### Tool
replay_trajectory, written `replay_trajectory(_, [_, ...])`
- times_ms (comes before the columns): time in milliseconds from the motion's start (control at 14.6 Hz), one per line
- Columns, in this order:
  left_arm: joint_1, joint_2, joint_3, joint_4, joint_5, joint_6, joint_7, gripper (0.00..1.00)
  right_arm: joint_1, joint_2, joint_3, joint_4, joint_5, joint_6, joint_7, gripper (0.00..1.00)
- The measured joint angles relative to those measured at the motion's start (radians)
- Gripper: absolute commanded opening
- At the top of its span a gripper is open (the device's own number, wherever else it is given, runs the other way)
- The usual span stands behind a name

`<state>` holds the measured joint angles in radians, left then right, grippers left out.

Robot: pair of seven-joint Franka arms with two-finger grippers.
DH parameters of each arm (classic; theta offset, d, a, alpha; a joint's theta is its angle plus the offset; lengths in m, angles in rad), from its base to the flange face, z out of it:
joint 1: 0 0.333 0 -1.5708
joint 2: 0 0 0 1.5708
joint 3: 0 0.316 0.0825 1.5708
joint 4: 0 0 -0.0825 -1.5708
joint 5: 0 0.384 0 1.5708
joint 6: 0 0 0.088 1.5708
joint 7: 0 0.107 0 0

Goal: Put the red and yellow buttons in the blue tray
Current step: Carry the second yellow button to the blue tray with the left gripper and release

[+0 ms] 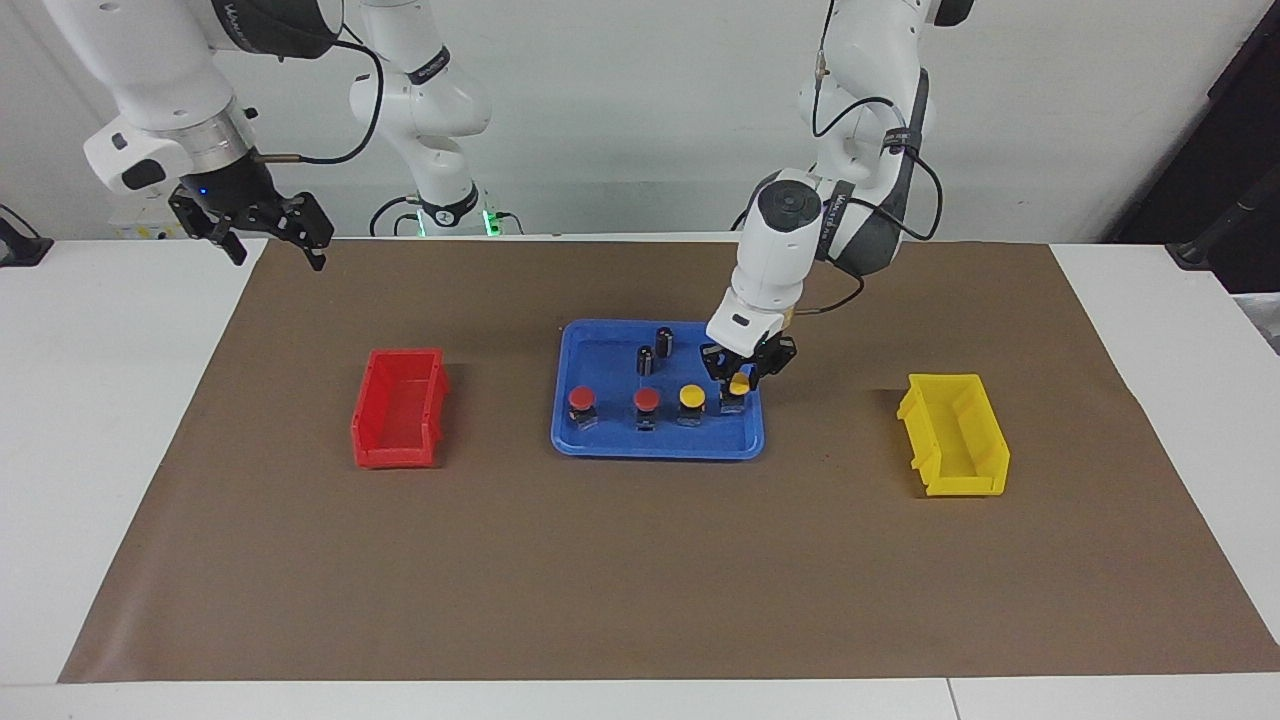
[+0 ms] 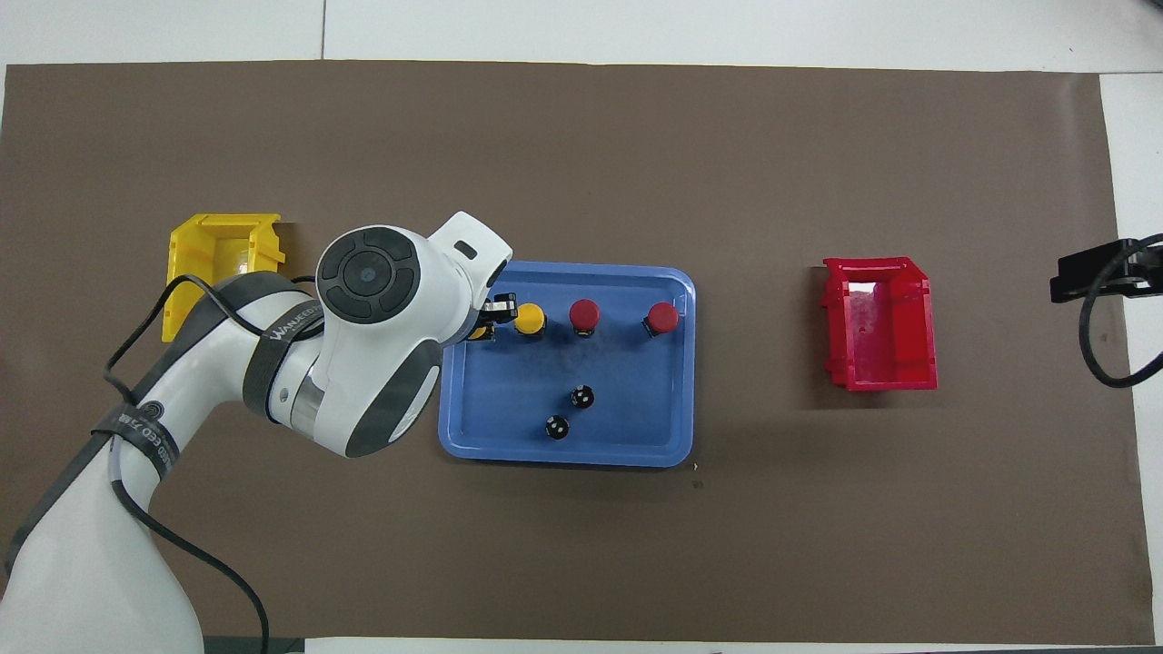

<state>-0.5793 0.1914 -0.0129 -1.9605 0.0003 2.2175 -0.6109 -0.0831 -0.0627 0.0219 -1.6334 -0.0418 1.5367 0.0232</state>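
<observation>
- Blue tray (image 1: 570,440) mid-mat, holding two red buttons (image 1: 583,399) and two yellow buttons (image 1: 691,396) in one row, plus two dark cylinders (image 1: 664,340) nearer the robots.
- Left gripper (image 1: 738,382) down in the tray, fingers around the end yellow button (image 1: 739,384).
- Red bin (image 1: 399,407) and yellow bin (image 1: 955,435) well apart from the tray, at the two ends.
- Right gripper (image 1: 270,232) raised over the mat's edge, waiting, fingers apart.
- Brown mat (image 1: 640,580) on white table (image 1: 100,340).

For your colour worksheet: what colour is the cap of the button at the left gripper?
Yellow cap at the left gripper; clearest in the facing view.
</observation>
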Motion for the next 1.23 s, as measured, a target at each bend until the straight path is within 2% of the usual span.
replay_trajectory(137, [0.0, 0.007, 0.002, -0.002, 0.0, 0.008, 0.0, 0.08, 0.0, 0.0, 0.0, 0.0, 0.0, 0.0, 0.0, 1.0])
replay_trajectory(205, [0.0, 0.011, 0.002, -0.008, 0.0, 0.017, 0.0, 0.17, 0.0, 0.0, 0.0, 0.0, 0.0, 0.0, 0.0, 1.0])
replay_trajectory(342, [0.0, 0.017, 0.002, -0.029, 0.0, 0.051, 0.0, 0.59, 0.0, 0.0, 0.0, 0.0, 0.0, 0.0, 0.0, 1.0])
replay_trajectory(411, [0.0, 0.019, 0.002, -0.035, 0.0, 0.059, 0.0, 0.76, 0.0, 0.0, 0.0, 0.0, 0.0, 0.0, 0.0, 1.0])
replay_trajectory(548, [-0.001, 0.019, 0.002, -0.035, 0.0, 0.059, 0.003, 0.86, 0.0, 0.0, 0.0, 0.0, 0.0, 0.0, 0.0, 1.0])
replay_trajectory(685, [-0.001, 0.01, 0.005, -0.031, 0.0, 0.045, 0.015, 1.0, 0.0, 0.0, 0.0, 0.0, 0.0, 0.0, 0.0, 1.0])
replay_trajectory(822, [0.008, -0.034, 0.017, -0.008, 0.0, -0.033, 0.043, 1.0, 0.0, 0.0, 0.0, 0.0, 0.0, 0.0, 0.0, 1.0])
replay_trajectory(1027, [0.055, -0.119, 0.029, 0.067, 0.0, -0.238, 0.153, 1.0, 0.0, 0.0, 0.0, 0.0, 0.0, 0.0, 0.0, 1.0])
replay_trajectory(1233, [0.158, -0.198, 0.035, 0.11, 0.0, -0.364, 0.318, 1.0, 0.0, 0.0, 0.0, 0.0, 0.001, 0.0, 0.0, 1.0])
